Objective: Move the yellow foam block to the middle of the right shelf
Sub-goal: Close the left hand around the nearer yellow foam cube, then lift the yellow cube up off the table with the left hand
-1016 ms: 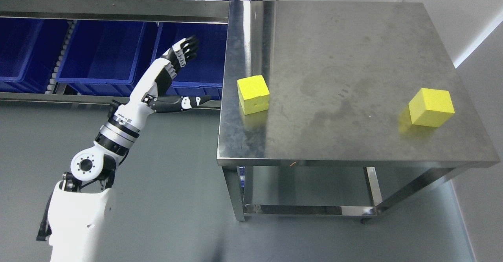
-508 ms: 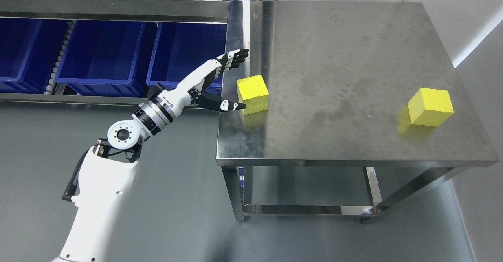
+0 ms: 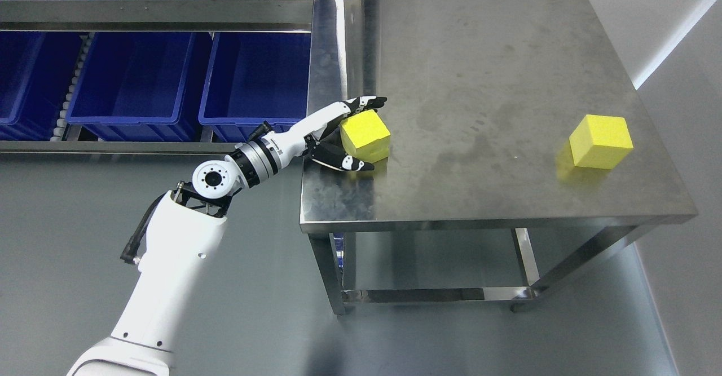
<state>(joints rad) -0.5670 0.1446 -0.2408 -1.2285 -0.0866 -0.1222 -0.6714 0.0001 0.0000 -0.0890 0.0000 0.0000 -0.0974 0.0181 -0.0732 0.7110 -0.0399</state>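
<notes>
Reaching in from the left, the left hand (image 3: 344, 139) is bracketing the yellow foam block (image 3: 366, 135), fingers along its far face, thumb low at the near one, not visibly squeezing yet. Closing squarely should help. The block is sitting near the steel table (image 3: 479, 195) left edge; open steel is stretching rightward to a second yellow block (image 3: 600, 141).

Steel table (image 3: 479, 195), grey floor (image 3: 56, 240), white wall (image 3: 665, 4).

The left hand (image 3: 345, 136) brackets a yellow foam block (image 3: 365, 136) on the steel table (image 3: 479, 195), fingers (image 3: 366, 103) past its far side, thumb (image 3: 345, 162) at its near side. A second yellow block (image 3: 600, 141) sits far to the hand's right; blue bins (image 3: 141, 83) lie behind its wrist.
</notes>
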